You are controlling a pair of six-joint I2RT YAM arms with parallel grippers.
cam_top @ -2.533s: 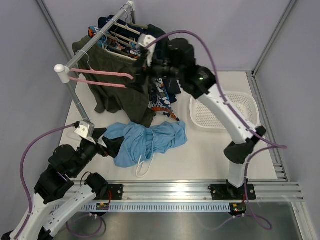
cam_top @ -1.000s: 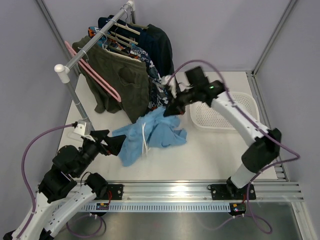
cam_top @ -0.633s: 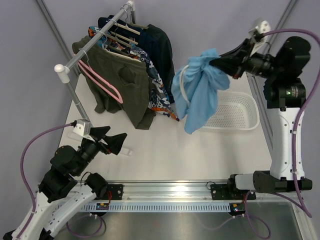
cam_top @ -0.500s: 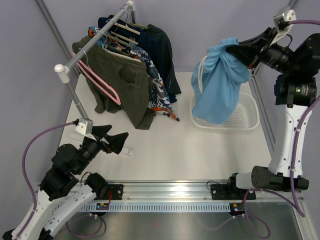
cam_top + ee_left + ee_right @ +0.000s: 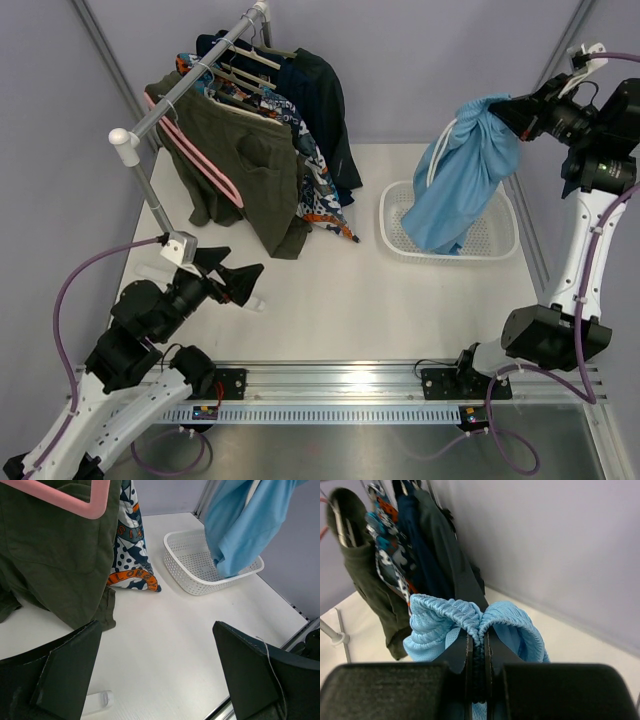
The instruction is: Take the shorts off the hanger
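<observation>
blue shorts (image 5: 465,185) swung over basket (image 5: 392,228) | right fingers (image 5: 454,652) pinched on them | left fingers (image 5: 243,274) spread, empty | white table (image 5: 380,300)

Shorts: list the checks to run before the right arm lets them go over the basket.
1. Right gripper shut on shorts: ok.
2. Shorts hang over basket: ok.
3. Pink hanger bare: ok.
4. Left gripper open, away from basket: ok.
5. Hem touching basket floor: cannot tell.
</observation>
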